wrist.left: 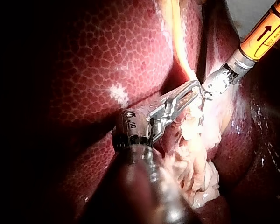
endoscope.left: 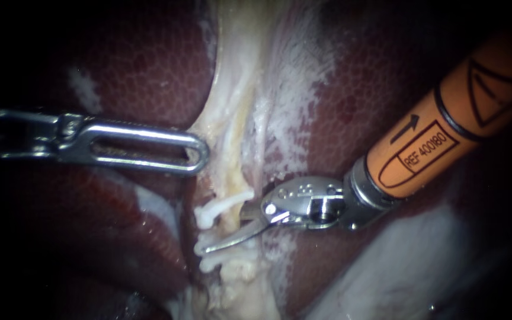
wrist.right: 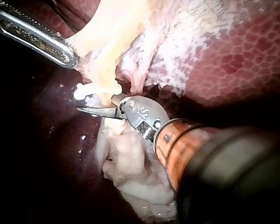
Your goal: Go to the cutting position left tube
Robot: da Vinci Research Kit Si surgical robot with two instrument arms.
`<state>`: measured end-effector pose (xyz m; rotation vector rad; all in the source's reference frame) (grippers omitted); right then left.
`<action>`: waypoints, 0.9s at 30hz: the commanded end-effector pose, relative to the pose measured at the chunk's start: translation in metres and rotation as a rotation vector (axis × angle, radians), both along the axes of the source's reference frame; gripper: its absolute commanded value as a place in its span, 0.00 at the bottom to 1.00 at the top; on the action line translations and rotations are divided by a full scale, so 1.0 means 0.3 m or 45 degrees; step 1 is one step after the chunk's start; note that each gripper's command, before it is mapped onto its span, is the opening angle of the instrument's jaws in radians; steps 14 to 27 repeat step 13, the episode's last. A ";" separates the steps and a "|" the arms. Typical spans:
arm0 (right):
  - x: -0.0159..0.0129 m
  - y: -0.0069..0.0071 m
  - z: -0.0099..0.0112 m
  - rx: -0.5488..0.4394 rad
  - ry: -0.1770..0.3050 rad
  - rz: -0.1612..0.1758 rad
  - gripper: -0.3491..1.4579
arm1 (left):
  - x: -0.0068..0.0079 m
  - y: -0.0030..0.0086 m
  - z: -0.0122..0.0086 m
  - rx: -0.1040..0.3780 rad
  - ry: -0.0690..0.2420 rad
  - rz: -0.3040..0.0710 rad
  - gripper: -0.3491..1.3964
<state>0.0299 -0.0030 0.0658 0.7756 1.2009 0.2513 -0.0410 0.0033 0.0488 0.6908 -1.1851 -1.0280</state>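
Reaching in from the upper right, my right instrument (endoscope.left: 225, 230) has its two blades standing apart, with the tube (endoscope.left: 231, 220) in the gap between them. The long lower blade lies across the tube and its point shows clear on the far side, over dark liver (endoscope.left: 149, 71). The short upper blade sits just beside the tube's near edge. Whether either blade already presses on the tube, I cannot tell.

Two white clips cross the tube. The upper clip (endoscope.left: 223, 204) lies just above the blades and the lower clip (endoscope.left: 208, 262) just below them, so the blades occupy the narrow stretch between the two. There is little spare room on either side there. The lower blade runs close to the lower clip, though the two look apart.

My left instrument (endoscope.left: 200, 153) comes in level from the left. Its slotted jaws lie closed on the edge of the pale band (endoscope.left: 232, 89) that runs down between the liver lobes, and that edge is drawn out to a point at the tip. It sits near but apart from the upper clip, higher along the band, and pale tissue and that clip lie between it and the blades. To the right of the band, the orange shaft passes over open liver.
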 end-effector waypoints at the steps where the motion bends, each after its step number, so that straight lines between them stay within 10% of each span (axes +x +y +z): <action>1: 0.0000 -0.0001 0.0000 0.002 -0.001 0.000 0.42 | 0.0000 0.0000 0.0000 0.001 0.000 0.000 0.00; 27: -0.0002 -0.0002 0.0002 0.002 0.000 -0.002 0.43 | 0.0001 0.0001 -0.0001 0.001 0.000 0.000 0.00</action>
